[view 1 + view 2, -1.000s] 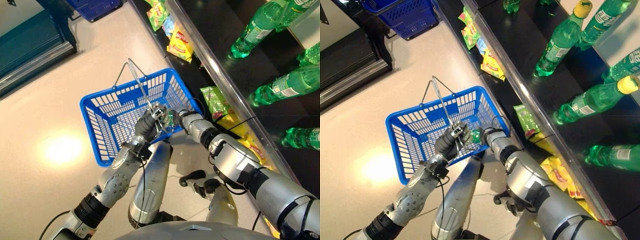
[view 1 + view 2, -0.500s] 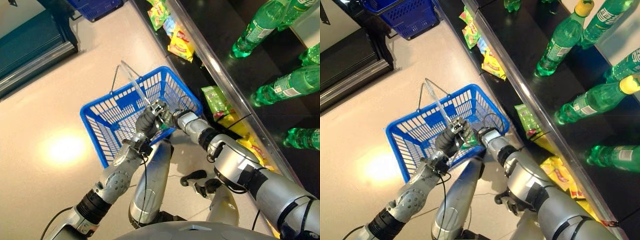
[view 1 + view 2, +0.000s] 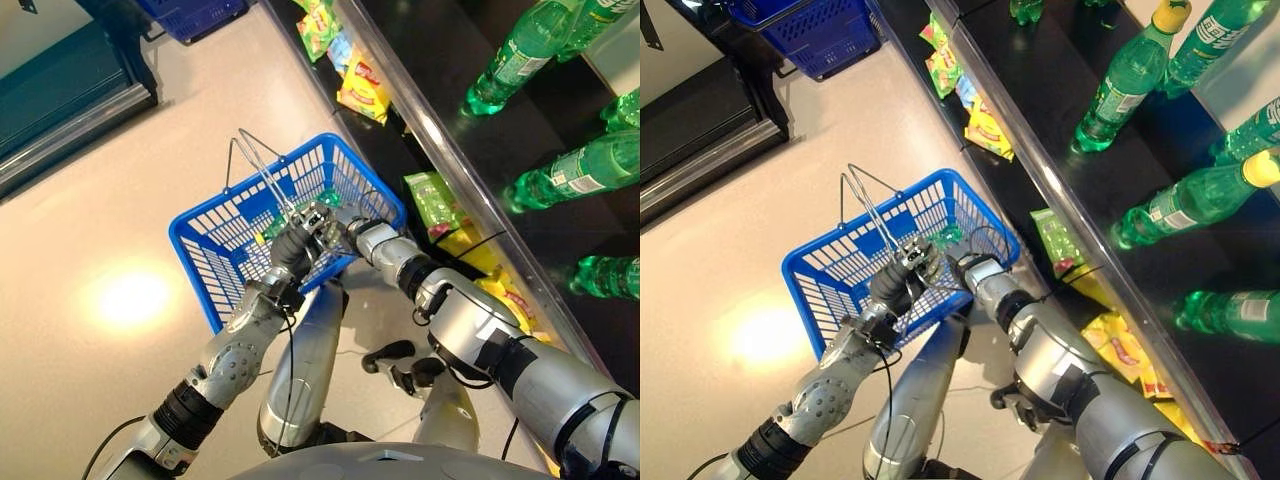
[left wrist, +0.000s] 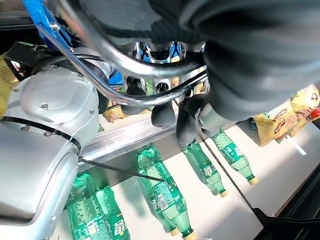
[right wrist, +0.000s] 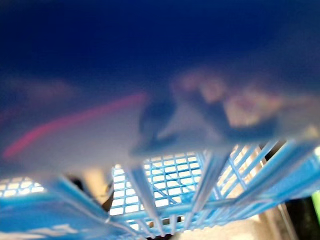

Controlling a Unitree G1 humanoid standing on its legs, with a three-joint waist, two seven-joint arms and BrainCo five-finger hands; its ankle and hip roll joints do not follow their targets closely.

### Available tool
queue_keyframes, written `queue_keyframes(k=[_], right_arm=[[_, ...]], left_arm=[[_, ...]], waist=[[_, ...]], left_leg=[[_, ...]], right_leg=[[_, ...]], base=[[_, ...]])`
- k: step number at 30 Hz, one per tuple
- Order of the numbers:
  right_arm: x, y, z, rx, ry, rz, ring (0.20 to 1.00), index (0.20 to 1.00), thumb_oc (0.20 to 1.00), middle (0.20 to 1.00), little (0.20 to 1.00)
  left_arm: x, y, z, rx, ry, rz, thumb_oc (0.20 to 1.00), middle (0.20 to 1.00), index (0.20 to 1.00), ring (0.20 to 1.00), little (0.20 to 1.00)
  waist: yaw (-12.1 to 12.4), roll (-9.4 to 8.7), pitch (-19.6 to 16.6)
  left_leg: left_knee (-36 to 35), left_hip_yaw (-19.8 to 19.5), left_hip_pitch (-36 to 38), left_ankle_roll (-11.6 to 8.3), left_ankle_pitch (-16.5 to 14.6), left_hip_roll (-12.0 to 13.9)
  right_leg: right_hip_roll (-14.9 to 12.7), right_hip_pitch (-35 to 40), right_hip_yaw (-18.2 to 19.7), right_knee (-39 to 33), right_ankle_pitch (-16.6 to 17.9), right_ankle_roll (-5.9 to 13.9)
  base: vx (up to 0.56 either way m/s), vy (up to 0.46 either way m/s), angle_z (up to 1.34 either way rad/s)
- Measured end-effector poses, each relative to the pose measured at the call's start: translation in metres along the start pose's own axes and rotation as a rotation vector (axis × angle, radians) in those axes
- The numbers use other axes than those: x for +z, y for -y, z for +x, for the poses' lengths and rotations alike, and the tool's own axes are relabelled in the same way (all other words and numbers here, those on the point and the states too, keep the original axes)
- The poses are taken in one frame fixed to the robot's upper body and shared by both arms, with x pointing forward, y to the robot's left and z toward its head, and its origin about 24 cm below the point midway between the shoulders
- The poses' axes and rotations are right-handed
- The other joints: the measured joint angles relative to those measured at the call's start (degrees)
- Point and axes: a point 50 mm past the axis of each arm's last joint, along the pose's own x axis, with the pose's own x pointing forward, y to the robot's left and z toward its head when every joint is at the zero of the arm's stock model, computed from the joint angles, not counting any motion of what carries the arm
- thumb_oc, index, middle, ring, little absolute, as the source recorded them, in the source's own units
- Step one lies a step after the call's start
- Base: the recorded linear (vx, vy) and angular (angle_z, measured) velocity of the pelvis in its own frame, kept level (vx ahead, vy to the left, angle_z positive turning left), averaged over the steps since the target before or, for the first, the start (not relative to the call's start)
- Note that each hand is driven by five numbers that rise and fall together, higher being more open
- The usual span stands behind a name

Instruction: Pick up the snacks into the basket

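A blue wire-handled basket [image 3: 232, 232] hangs in front of me above the floor. My left hand [image 3: 296, 243] is shut on the basket's metal handle [image 3: 262, 170]; the left wrist view shows its fingers [image 4: 165, 112] curled round the wire. My right hand [image 3: 345, 222] reaches over the basket's near rim, right beside the left hand. A green bottle shows inside the basket just past the right hand's fingers. The fingers no longer hold it. Blue basket mesh [image 5: 170, 180] shows close up in the right wrist view.
A dark shelf unit runs along my right. Yellow packets [image 3: 362, 88] and a green packet [image 3: 432, 200] lie on its low shelf, and green bottles [image 3: 565, 172] stand on the shelf above. A second blue basket [image 3: 190, 12] stands far back, beside a dark cabinet [image 3: 60, 90].
The right hand has let go of the green bottle inside the basket. The basket has shifted a little to the right and its handle has swung.
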Motion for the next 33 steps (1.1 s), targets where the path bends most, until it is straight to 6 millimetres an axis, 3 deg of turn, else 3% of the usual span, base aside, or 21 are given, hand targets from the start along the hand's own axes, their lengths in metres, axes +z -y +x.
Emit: queue_keyframes(k=[5, 10, 13, 17, 20, 21, 22, 25, 31, 33], right_arm=[[0.014, 0.0, -0.003, -0.095, 0.056, 0.42, 1.0, 1.0, 1.0, 1.0, 1.0], [0.02, -0.013, -0.009, -0.102, 0.096, 0.649, 1.0, 1.0, 1.0, 1.0, 1.0], [0.02, -0.022, -0.015, -0.106, 0.118, 0.718, 1.0, 1.0, 1.0, 1.0, 1.0], [0.028, -0.046, -0.031, -0.089, 0.173, 0.814, 1.0, 1.0, 1.0, 1.0, 1.0], [0.023, -0.065, -0.044, -0.055, 0.185, 0.837, 1.0, 1.0, 1.0, 1.0, 1.0], [0.019, -0.076, -0.048, -0.033, 0.176, 0.845, 1.0, 1.0, 1.0, 1.0, 1.0], [0.022, -0.075, -0.049, -0.033, 0.188, 0.853, 1.0, 1.0, 1.0, 1.0, 1.0], [0.012, -0.096, -0.064, 0.004, 0.176, 0.9, 1.0, 1.0, 1.0, 1.0, 1.0], [-0.043, -0.142, -0.111, 0.083, 0.034, 1.017, 1.0, 1.0, 1.0, 1.0, 1.0], [-0.051, -0.154, -0.12, 0.119, -0.001, 1.015, 1.0, 1.0, 1.0, 1.0, 1.0]], left_arm=[[0.012, -0.013, -0.006, 0.073, 0.043, 0.055, 0.2, 0.2, 0.2, 0.2, 0.2], [0.012, -0.025, -0.018, 0.153, 0.052, 0.107, 0.2, 0.2, 0.2, 0.2, 0.2], [0.012, -0.036, -0.025, 0.211, 0.058, 0.144, 0.2, 0.2, 0.2, 0.2, 0.2], [0.013, -0.072, -0.05, 0.399, 0.055, 0.204, 0.2, 0.2, 0.2, 0.2, 0.2], [0.011, -0.093, -0.067, 0.511, 0.042, 0.22, 0.2, 0.2, 0.2, 0.2, 0.2], [0.009, -0.098, -0.072, 0.546, 0.035, 0.221, 0.2, 0.2, 0.2, 0.2, 0.2], [0.007, -0.1, -0.075, 0.561, 0.032, 0.226, 0.2, 0.2, 0.2, 0.2, 0.2], [-0.001, -0.116, -0.088, 0.666, 0.032, 0.196, 0.2, 0.2, 0.2, 0.2, 0.2], [-0.011, -0.148, -0.122, 0.878, 0.037, 0.156, 0.2, 0.2, 0.2, 0.2, 0.2], [-0.015, -0.151, -0.13, 0.912, 0.025, 0.147, 0.2, 0.2, 0.2, 0.2, 0.2]], waist=[[-2.5, -0.06, 0.0], [-6.1, -0.16, -0.1], [-6.9, -0.4, -0.3], [-9.6, -1.25, -1.1], [-11.3, -3.07, -2.5], [-12.9, -3.97, -3.6], [-12.8, -4.15, -4.2], [-14.2, -4.73, -6.7], [-17.5, -4.94, -9.5], [-18.6, -4.88, -10.7]], left_leg=[[0.8, 2.3, 0.9, 0.57, -0.2, 1.3], [0.7, 4.4, 3.5, 1.01, -0.8, 2.6], [0.5, 5.5, 4.8, 0.99, -1.0, 3.3], [-1.7, 7.5, 8.5, 1.12, -1.0, 4.4], [-3.6, 8.9, 11.9, 1.09, -1.0, 4.9], [-3.9, 9.3, 12.6, 0.93, -1.2, 5.0], [-4.3, 9.3, 12.9, 0.97, -1.3, 5.1], [-6.9, 11.1, 16.0, 1.19, -1.1, 5.5], [-12.9, 13.9, 23.5, 1.48, -0.6, 5.3], [-13.7, 14.2, 24.4, 1.44, -0.3, 5.2]], right_leg=[[0.3, 0.0, 1.5, 0.1, 0.5, -0.11], [1.1, 0.9, 3.9, -0.6, 1.4, -0.21], [1.5, 0.9, 5.1, -1.2, 1.9, -0.37], [2.9, 3.0, 6.8, -4.3, 3.9, -0.07], [3.8, 5.2, 7.5, -7.1, 5.1, 0.33], [3.9, 5.6, 7.7, -7.7, 5.3, 0.44], [4.1, 6.1, 7.6, -8.2, 5.4, 0.65], [5.0, 8.2, 7.8, -12.0, 7.3, 1.06], [6.3, 14.2, 8.2, -19.2, 10.2, 2.37], [6.6, 15.0, 8.3, -20.5, 10.8, 2.56]], base=[[0.0, 0.06, -0.13], [0.02, 0.045, -0.25], [0.0, 0.057, -0.24], [0.03, 0.038, -0.32], [0.02, 0.029, -0.27], [0.0, 0.045, -0.2], [0.0, 0.041, -0.17], [0.06, 0.017, -0.21], [0.1, 0.001, -0.17], [0.06, 0.006, -0.15]])
